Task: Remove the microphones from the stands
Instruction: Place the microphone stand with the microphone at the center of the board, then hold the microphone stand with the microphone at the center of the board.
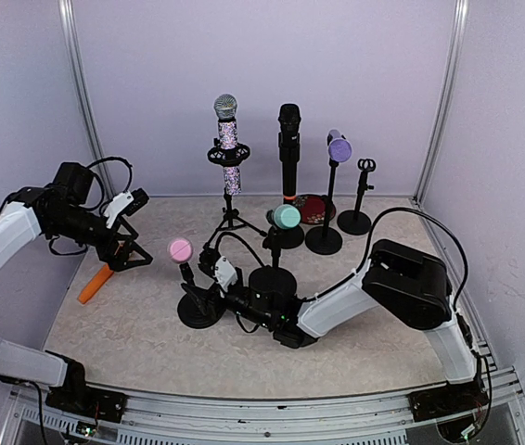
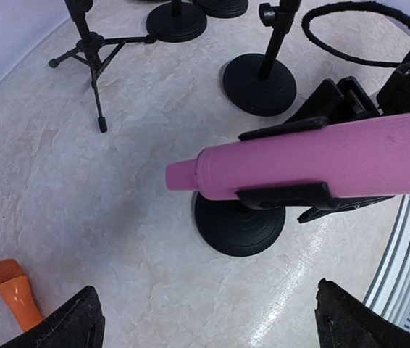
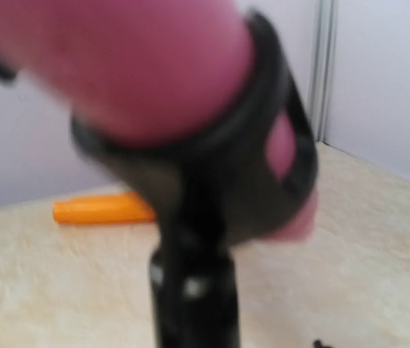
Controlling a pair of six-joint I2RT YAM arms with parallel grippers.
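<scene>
A pink microphone [image 1: 180, 250] [image 2: 321, 159] sits tilted in the black clip of a short stand with a round base [image 1: 198, 312] [image 2: 240, 226]. My right gripper [image 1: 211, 279] reaches in from the right at the stand's pole, just below the clip. Its wrist view is blurred and filled by the clip [image 3: 212, 167], the pink microphone [image 3: 132, 65] and the pole [image 3: 194, 290]; its fingers do not show, but its jaws are partly open. My left gripper [image 1: 120, 243] [image 2: 208, 326] hangs open to the left of the stand, holding nothing.
An orange microphone [image 1: 96, 283] [image 2: 17, 293] [image 3: 103, 209] lies on the table at the left. Behind stand a glitter microphone on a tripod [image 1: 228, 139], a black microphone [image 1: 288, 148], a teal one [image 1: 286, 218], a purple one [image 1: 339, 148] and an empty stand [image 1: 364, 169].
</scene>
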